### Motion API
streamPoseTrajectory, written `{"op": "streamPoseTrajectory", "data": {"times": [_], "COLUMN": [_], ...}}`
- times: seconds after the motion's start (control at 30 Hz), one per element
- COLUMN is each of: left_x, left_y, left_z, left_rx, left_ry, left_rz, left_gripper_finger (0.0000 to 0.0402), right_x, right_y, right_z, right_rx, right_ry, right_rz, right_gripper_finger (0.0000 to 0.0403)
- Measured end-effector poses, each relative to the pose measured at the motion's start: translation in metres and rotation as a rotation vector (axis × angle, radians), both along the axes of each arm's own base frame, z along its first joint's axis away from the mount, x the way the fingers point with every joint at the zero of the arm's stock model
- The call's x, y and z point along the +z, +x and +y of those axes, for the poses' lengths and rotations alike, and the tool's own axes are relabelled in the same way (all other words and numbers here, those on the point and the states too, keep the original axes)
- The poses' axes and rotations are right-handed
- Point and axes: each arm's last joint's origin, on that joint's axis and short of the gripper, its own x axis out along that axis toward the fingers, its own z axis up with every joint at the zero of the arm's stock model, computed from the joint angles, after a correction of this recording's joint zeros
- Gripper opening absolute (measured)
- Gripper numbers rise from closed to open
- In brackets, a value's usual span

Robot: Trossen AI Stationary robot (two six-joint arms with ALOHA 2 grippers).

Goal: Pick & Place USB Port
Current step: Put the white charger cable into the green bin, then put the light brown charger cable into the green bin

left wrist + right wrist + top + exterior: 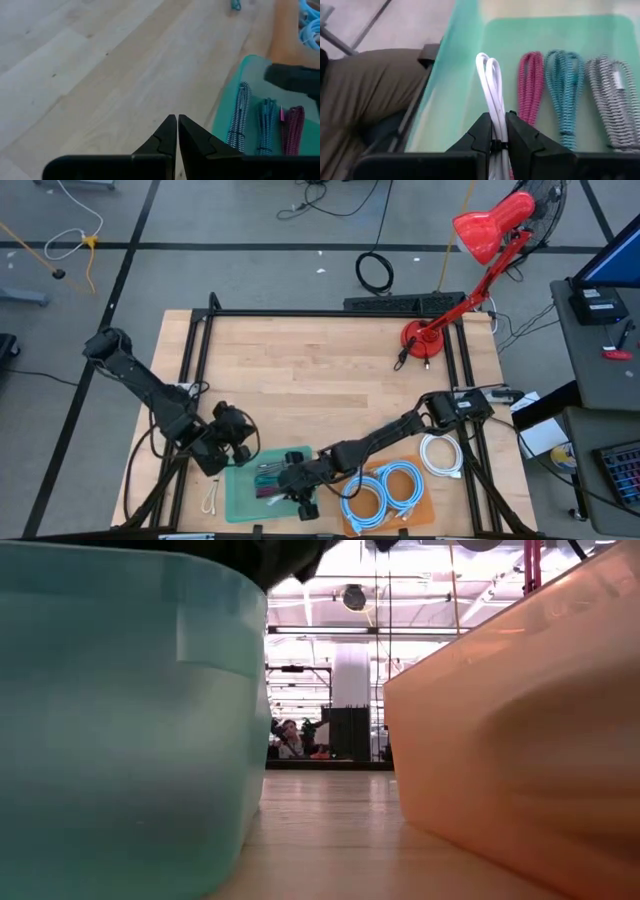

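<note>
Right end effector clamped on white cable over green bin — pink, teal, grey cables inside.

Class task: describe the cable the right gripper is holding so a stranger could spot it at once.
Find the green tray near the table's front edge. Over it, the right gripper is shut on a folded white cable. It alone is plain white; the pink cable, teal cable and grey cable lying beside it are braided.
</note>
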Motion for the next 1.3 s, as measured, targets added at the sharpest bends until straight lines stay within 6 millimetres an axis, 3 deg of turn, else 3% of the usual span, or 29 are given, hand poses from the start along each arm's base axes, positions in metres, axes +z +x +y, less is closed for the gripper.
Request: {"op": "streamPoseTrajectory", "data": {"times": [0.47, 0.87, 0.97, 1.07, 1.3], "left_x": [0.000, 0.000, -0.001, 0.002, 0.012], "left_y": [-0.001, -0.001, -0.004, -0.004, -0.007], "left_z": [-0.001, -0.001, 0.000, 0.007, 0.006], "left_rx": [-0.013, -0.016, -0.022, 0.027, 0.001], "left_ry": [0.018, 0.006, -0.052, -0.130, -0.256], "left_rz": [0.001, 0.008, 0.062, 0.136, 0.348], "left_gripper_finger": [0.0019, 0.0019, 0.0019, 0.0019, 0.0019], "right_x": [0.002, 0.008, 0.023, 0.050, 0.104], "right_y": [-0.002, -0.004, -0.010, -0.020, -0.065], "right_z": [0.005, 0.004, 0.003, 0.000, -0.002], "right_rx": [0.035, 0.042, 0.054, 0.067, 0.002], "right_ry": [-0.022, -0.030, -0.046, -0.059, -0.246], "right_rz": [-0.036, -0.038, -0.029, -0.048, -0.060], "right_gripper_finger": [0.0119, 0.0137, 0.0137, 0.0138, 0.0136]}}
